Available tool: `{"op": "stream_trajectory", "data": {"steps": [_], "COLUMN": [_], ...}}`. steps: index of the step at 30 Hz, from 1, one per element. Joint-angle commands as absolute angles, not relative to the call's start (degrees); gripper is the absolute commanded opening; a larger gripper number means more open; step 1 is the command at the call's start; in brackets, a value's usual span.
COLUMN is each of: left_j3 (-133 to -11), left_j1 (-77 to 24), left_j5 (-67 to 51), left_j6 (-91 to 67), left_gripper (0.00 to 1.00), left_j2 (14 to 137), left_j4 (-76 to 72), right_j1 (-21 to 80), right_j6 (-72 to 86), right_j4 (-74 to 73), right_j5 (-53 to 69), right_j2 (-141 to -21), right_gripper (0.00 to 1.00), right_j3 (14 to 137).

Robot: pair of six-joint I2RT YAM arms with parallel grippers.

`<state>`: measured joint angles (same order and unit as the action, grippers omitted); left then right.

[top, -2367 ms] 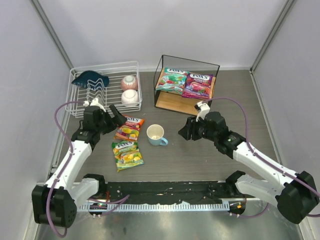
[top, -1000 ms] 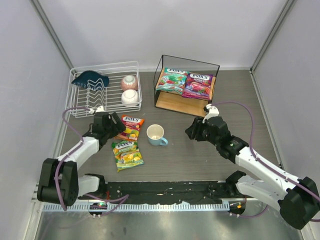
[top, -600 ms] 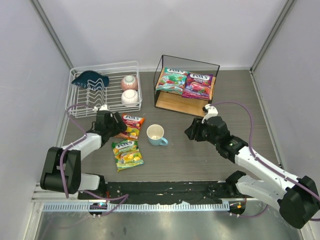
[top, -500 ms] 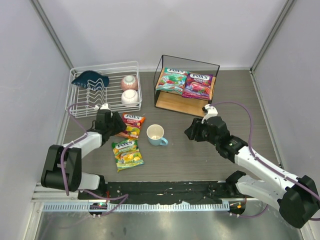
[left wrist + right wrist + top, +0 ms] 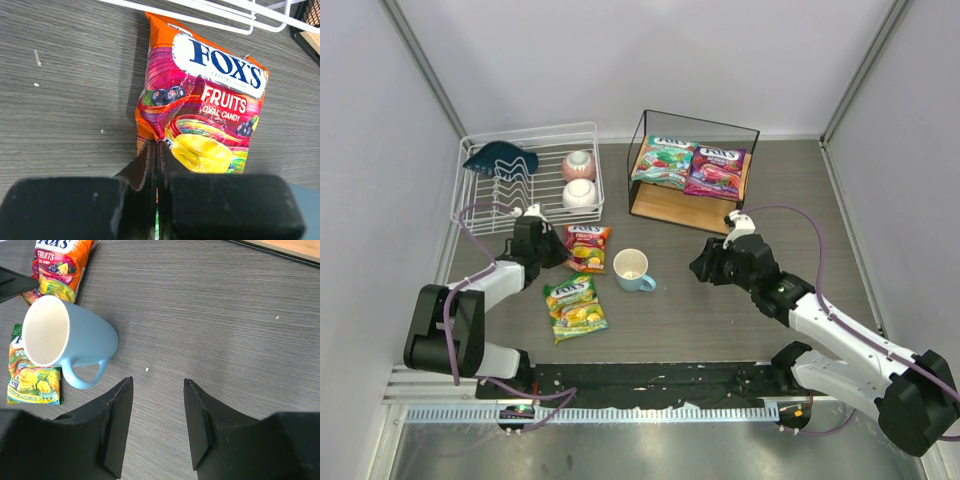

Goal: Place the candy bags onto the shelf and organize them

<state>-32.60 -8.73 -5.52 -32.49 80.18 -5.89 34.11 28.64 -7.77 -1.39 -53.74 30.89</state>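
The orange-red candy bag (image 5: 587, 247) (image 5: 205, 115) lies flat left of the cup, and my left gripper (image 5: 558, 250) (image 5: 157, 146) is shut on its near-left edge, puckering the foil. Nearer the arms, the yellow-green bag (image 5: 575, 307) (image 5: 32, 375) rests on the table by itself. On the shelf (image 5: 670, 206), the upper board carries the teal-green bag (image 5: 663, 160) and the purple bag (image 5: 714, 170) side by side. Right of the cup, my right gripper (image 5: 703, 265) (image 5: 157, 381) hangs open over bare table with nothing in it.
A light blue cup (image 5: 633, 269) (image 5: 65, 337) stands between the two grippers. The white wire dish rack (image 5: 528, 132) at the back left holds two bowls (image 5: 579, 180) and a dark blue item (image 5: 500, 158); its front wire (image 5: 225, 12) runs just past the orange-red bag.
My left gripper slid up to the orange-red bag and shut on its edge, turning the bag slightly. The right arm has stayed still over the last second.
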Motion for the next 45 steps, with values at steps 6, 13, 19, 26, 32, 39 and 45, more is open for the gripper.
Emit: {"op": "stream_trajectory", "data": {"steps": [6,13,19,26,32,39,45], "left_j3": [-34.27,-37.79,-41.30,-47.19,-52.90,-57.57,-59.15], "left_j1": [-8.96,-8.96,-8.96,-8.88,-8.96,-10.98,-12.13], "left_j5": [-8.79,-7.47,-6.51,-8.52,-17.28,-22.94,-22.24], "left_j6": [-34.98,-35.86,-34.90,-34.45,-37.34,-38.32,-37.44], "left_gripper": [0.00,0.00,0.00,0.00,0.01,0.00,0.01], "left_j2": [73.93,63.92,56.79,51.25,49.04,48.43,47.46], "left_j4": [-5.01,3.94,11.15,17.22,18.46,18.19,19.42], "right_j1": [34.10,34.19,34.10,34.19,34.19,34.19,34.19], "right_j6": [29.00,29.27,29.35,29.62,29.62,30.41,25.94], "right_j4": [-6.15,-6.15,-6.15,-6.59,-10.01,-15.64,-14.42], "right_j5": [-1.58,-2.02,-2.81,-3.60,-7.73,-12.04,3.41], "right_j2": [-51.68,-51.33,-51.42,-50.63,-46.50,-40.17,-46.30], "right_gripper": [0.51,0.51,0.51,0.51,0.51,0.52,0.53], "right_j3": [29.80,29.44,29.79,29.62,30.23,32.87,35.68]}}
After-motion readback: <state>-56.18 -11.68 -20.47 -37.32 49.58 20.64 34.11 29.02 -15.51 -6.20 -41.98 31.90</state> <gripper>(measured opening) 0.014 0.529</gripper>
